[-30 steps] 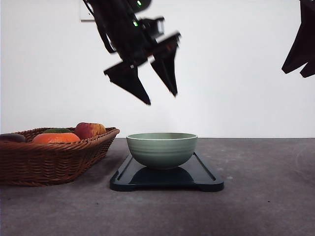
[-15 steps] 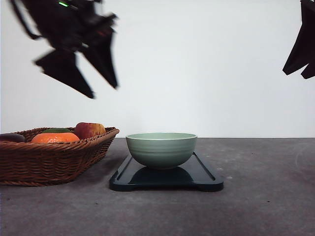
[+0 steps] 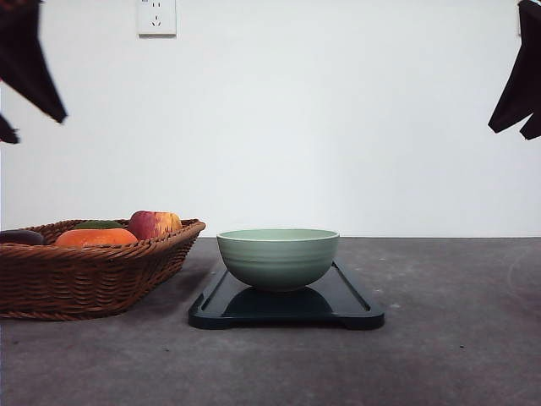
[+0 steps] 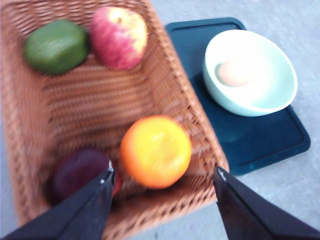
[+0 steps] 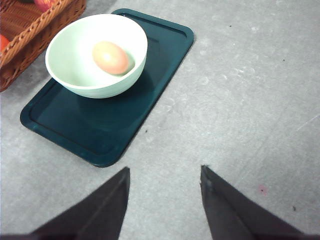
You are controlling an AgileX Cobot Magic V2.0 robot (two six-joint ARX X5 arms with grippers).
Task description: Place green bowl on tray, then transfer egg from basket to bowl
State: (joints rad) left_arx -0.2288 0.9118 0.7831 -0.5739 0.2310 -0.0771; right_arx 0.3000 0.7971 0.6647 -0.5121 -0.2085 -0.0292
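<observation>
The green bowl (image 3: pixel 277 258) sat on the tray (image 3: pixel 355 309), toward the tray's far end in the right wrist view, and the egg (image 5: pixel 110 57) lay inside the bowl on its floor. In the left wrist view the egg (image 4: pixel 235 73) showed as a pale pinkish oval in the bowl (image 4: pixel 260 95), blurred but clear of the rim.

The left claw (image 4: pixel 162 175) hung high above the basket (image 3: pixel 93 279), off to the bowl's basket side. Its two dark fingers (image 4: pixel 92 200) stood well apart, with nothing between them and nothing touching them; the orange (image 4: pixel 156 151) lay far below in the gap between them, and a dark purple fruit (image 4: pixel 80 170) lay below one tip. In the front view that claw (image 3: pixel 25 76) sat at the upper corner above the basket, partly cut off by the frame.

The right claw (image 5: pixel 165 175) hung high on the other side of the tray from the basket. Its fingers (image 5: pixel 107 205) were also spread wide, empty, with bare table (image 5: pixel 240 100) beneath them and the tray's near corner just beyond one tip. In the front view it (image 3: pixel 517 85) showed as a dark shape at the upper edge, well above the table.

The basket stood just beside the tray and held the orange, a red-yellow apple (image 4: pixel 119 36), a green fruit (image 4: pixel 56 46) and the purple one.
</observation>
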